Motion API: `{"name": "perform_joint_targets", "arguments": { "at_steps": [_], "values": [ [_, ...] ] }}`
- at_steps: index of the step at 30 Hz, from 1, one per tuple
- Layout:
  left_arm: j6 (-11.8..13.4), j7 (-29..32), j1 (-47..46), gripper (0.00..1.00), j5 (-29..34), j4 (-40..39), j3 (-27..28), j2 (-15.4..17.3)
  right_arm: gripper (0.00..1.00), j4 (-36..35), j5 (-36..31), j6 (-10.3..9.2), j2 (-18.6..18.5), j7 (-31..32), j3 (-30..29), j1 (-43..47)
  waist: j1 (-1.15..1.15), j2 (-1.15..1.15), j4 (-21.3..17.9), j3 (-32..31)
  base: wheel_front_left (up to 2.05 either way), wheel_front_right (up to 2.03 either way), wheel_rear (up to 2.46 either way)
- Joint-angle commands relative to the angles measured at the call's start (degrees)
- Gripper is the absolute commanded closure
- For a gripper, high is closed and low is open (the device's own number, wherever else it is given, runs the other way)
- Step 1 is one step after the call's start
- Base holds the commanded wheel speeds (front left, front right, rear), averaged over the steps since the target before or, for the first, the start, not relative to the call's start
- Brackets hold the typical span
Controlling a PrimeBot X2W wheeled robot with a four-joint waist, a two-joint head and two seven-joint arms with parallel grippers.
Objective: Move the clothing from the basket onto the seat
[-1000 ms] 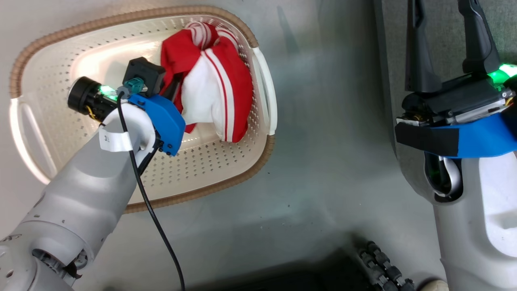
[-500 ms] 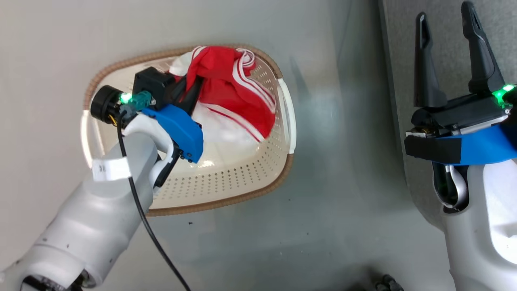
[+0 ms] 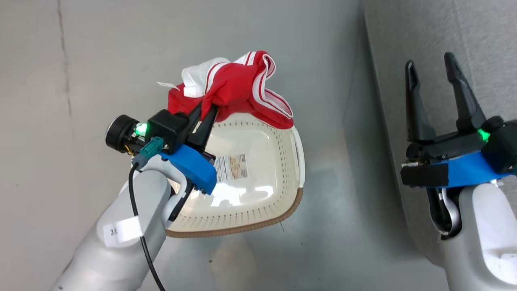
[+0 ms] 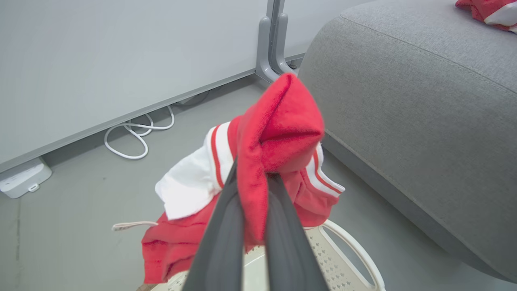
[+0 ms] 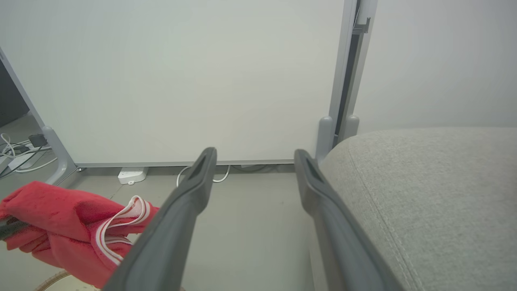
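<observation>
My left gripper (image 3: 207,110) is shut on a bunched red-and-white piece of clothing (image 3: 238,87), which hangs lifted above the far rim of the cream basket (image 3: 258,210). The basket's floor is bare apart from a barcode label (image 3: 230,167). In the left wrist view my dark fingers (image 4: 226,226) pinch a red fold of the clothing (image 4: 278,133). The grey seat (image 4: 424,101) rises to the right, with another red garment (image 4: 488,10) lying on top of it. My right gripper (image 3: 430,60) stands open by the seat's edge (image 3: 468,32), holding nothing.
A grey floor (image 3: 331,226) separates the basket from the seat. A pale wall panel on grey feet (image 4: 274,52) stands behind. White cables (image 4: 133,137) and a white power strip (image 4: 22,178) lie along its base.
The camera has shifted. My left gripper has raised the clothing out of the basket, leaving the basket's floor and label uncovered. The right gripper stays open.
</observation>
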Motion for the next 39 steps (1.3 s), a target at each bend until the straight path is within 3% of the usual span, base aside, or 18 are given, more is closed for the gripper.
{"name": "perform_joint_targets", "arguments": {
  "at_steps": [1,17,39],
  "values": [
    [-0.2,-0.3,1.2,1.00,1.3,-1.3,1.2,-0.5,0.00,0.5,0.6,0.01,-0.4,-0.1,-0.1,1.5,0.01,0.00,0.9,-5.0,0.00,0.00,0.00],
    [-0.8,-0.3,1.5,1.00,7.2,-8.5,5.4,-6.0,0.00,4.1,1.5,0.01,-0.8,-0.1,-0.1,10.3,0.01,0.00,2.3,-21.5,0.00,0.00,0.00],
    [-1.0,-0.3,-0.9,1.00,6.5,-8.7,2.1,-8.6,0.00,4.4,1.9,0.01,-1.7,-0.1,1.4,16.2,0.01,0.00,3.6,-31.2,0.00,0.00,0.00]
  ]
}}
